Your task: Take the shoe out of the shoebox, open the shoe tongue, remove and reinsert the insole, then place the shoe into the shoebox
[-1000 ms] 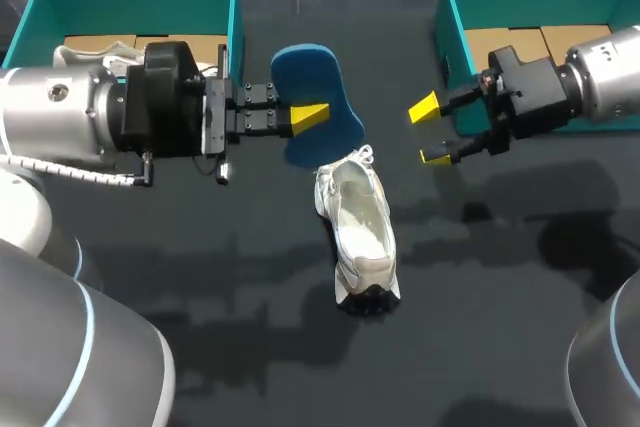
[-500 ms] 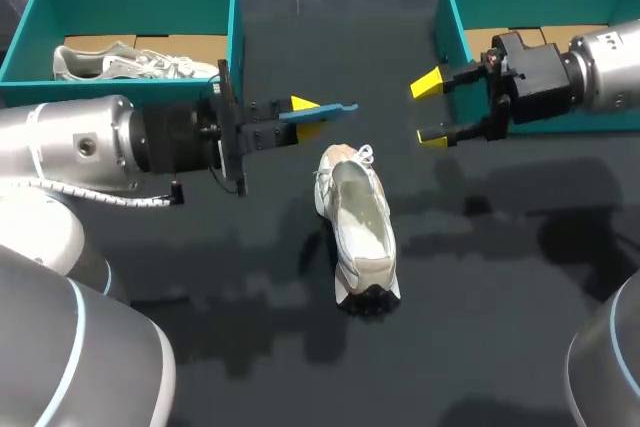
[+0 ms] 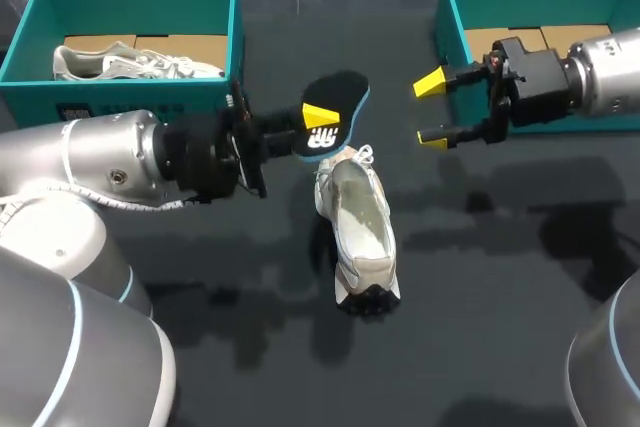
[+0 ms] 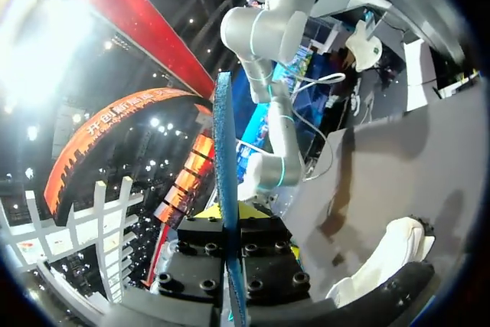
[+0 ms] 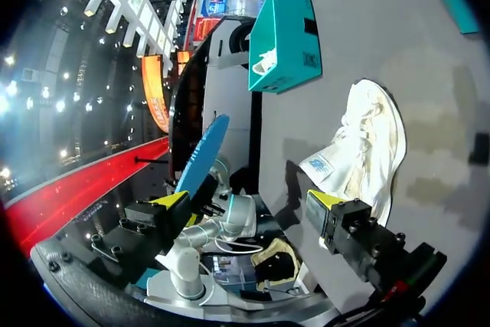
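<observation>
Shoe (image 3: 358, 232) lies on the dark table (image 3: 500, 327) (insole (image 3: 346, 90) pinched in left fingers (image 3: 320, 115)).

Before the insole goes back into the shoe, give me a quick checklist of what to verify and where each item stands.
1. Left gripper shut on the insole: ok, a finger on each face.
2. Shoe lying on the table with its opening up: ok.
3. Insole lined up with the opening: not ok, it hangs tilted above one end of the shoe.
4. Right gripper steadying the shoe: not ok, it is open and apart from the shoe, beside the right box.
5. Tongue pulled back far enough: cannot tell.
</observation>
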Controlling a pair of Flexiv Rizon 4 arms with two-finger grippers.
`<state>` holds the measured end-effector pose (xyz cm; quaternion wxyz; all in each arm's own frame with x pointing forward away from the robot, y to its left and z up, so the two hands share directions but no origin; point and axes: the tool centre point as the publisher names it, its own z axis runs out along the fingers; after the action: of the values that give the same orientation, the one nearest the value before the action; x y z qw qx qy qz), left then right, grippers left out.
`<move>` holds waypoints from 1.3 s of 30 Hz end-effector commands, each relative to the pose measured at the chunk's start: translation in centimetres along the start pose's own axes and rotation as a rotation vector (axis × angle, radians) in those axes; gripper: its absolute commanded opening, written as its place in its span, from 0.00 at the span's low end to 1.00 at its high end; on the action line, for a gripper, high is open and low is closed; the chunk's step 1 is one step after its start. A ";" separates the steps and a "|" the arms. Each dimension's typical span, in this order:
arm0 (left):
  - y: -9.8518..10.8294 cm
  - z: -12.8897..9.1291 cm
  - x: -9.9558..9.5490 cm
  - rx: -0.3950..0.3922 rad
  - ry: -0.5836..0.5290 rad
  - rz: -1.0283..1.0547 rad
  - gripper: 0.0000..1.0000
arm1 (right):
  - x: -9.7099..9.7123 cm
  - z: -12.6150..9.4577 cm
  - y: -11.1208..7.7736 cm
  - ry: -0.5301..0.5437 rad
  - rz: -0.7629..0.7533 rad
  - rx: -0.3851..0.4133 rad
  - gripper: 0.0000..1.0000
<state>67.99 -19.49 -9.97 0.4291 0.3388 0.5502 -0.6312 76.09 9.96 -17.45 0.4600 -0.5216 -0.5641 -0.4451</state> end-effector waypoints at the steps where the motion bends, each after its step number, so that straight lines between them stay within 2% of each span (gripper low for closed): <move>1: 2.4 1.0 1.0 -0.017 0.033 0.086 0.00 | 0.7 0.2 0.7 -0.034 0.001 -0.017 1.00; 4: 3.6 1.2 1.3 -0.028 0.054 0.126 0.00 | 1.1 0.3 1.2 -0.072 0.004 -0.029 1.00; 8: 5.1 1.6 1.8 -0.022 0.085 0.177 0.00 | 1.5 0.9 1.9 -0.090 -0.020 -0.006 1.00; 14: 7.2 2.1 2.8 -0.018 0.144 0.221 0.00 | 1.3 1.7 2.5 -0.075 -0.023 0.027 1.00; 21: 8.1 2.9 3.2 -0.040 0.177 0.286 0.00 | 1.0 2.8 2.5 -0.053 -0.032 0.047 1.00; 27: 8.5 3.8 3.3 -0.047 0.190 0.320 0.00 | 0.7 3.9 2.9 -0.034 -0.038 0.063 0.84; 30: 8.6 4.1 3.4 -0.055 0.197 0.329 0.00 | 0.8 4.3 3.1 -0.027 -0.044 0.068 0.69; 32: 8.6 4.3 3.5 -0.062 0.203 0.344 0.00 | 0.9 4.6 3.2 -0.021 -0.049 0.070 0.65; 34: 8.7 4.5 3.6 -0.066 0.206 0.351 0.00 | 0.9 4.9 3.3 -0.017 -0.045 0.074 0.66; 37: 8.8 4.8 3.7 -0.073 0.208 0.361 0.00 | 0.9 5.2 3.4 -0.027 -0.025 0.071 0.62; 39: 9.0 5.0 3.9 -0.079 0.210 0.374 0.00 | 1.0 5.4 3.4 -0.022 -0.027 0.070 0.56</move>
<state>74.78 -24.46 -16.04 0.4893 0.4837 0.5431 -0.4813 79.02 15.13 -17.32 0.4655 -0.5025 -0.5911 -0.4259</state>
